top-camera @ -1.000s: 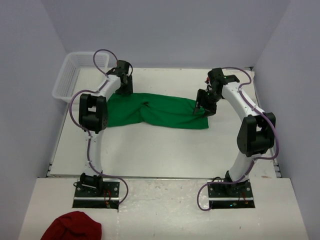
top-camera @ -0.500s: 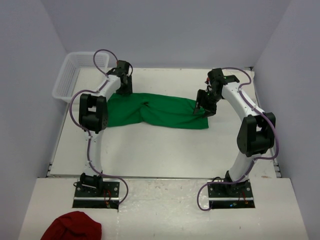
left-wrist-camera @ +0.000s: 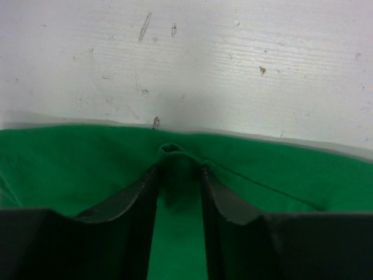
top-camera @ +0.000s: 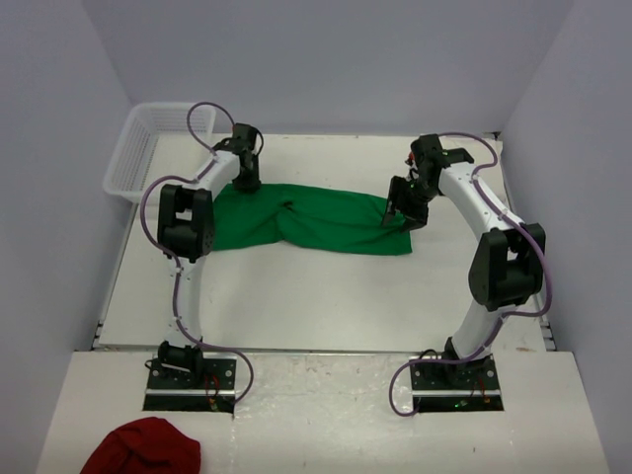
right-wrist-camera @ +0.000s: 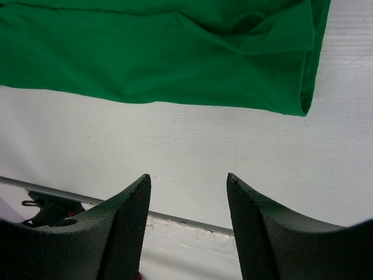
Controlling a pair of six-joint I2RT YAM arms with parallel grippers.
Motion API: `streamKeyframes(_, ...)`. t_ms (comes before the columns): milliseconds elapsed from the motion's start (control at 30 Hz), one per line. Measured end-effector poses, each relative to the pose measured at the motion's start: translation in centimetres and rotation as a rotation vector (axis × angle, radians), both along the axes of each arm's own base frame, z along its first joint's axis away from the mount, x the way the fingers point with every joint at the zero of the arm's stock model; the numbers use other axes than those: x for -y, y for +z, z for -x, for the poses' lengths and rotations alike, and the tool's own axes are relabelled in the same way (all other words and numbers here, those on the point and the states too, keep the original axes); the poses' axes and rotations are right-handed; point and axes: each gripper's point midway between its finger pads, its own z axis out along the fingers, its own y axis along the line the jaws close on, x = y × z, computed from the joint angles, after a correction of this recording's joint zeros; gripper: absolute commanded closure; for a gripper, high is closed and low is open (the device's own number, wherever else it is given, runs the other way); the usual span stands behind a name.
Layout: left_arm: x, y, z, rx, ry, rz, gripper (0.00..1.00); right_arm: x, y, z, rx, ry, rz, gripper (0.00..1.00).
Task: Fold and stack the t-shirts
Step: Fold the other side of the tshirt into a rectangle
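A bright green t-shirt [top-camera: 316,222] lies spread lengthwise across the far half of the white table [top-camera: 296,296]. My left gripper [top-camera: 246,182] is down on its far left edge. In the left wrist view the gripper [left-wrist-camera: 179,169] is still closing around a small raised fold of the green t-shirt [left-wrist-camera: 291,175] between its fingertips. My right gripper [top-camera: 403,211] hovers at the shirt's right end. In the right wrist view the gripper [right-wrist-camera: 187,178] stands open over bare table, nothing between its fingers, and the green t-shirt [right-wrist-camera: 175,52] lies just beyond them.
A white wire basket [top-camera: 148,148] stands at the table's far left corner. A dark red cloth [top-camera: 143,449] lies on the near ledge, left of the left arm's base. The table's metal front edge [right-wrist-camera: 87,198] shows behind my right fingers.
My left gripper's jaws have narrowed onto the shirt's far edge, bunching a fold between them. The right arm and the shirt's lie have not changed.
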Motion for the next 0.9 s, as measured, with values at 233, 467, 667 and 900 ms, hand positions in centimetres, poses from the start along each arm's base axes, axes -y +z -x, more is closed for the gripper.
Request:
streamKeyframes(233, -0.1, 0.0, 0.1, 0.025, 0.006, -0.002, 0.77, 0.0, -0.1, 0.2, -0.004, 0.001, -0.004, 0.44)
streamKeyframes(467, -0.6, 0.5, 0.5, 0.03, 0.016, -0.025, 0.68, -0.3, -0.5, 0.7, -0.026, 0.003, -0.02, 0.44)
streamKeyframes(667, -0.9, 0.7, 1.0, 0.028, 0.027, -0.064, 0.67, -0.4, -0.6, 0.8, -0.028, 0.002, -0.024, 0.44)
streamKeyframes(900, -0.7, 0.7, 2.1, 0.021, 0.025, -0.1, 0.68, -0.4, -0.6, 0.8, -0.029, 0.002, -0.028, 0.43)
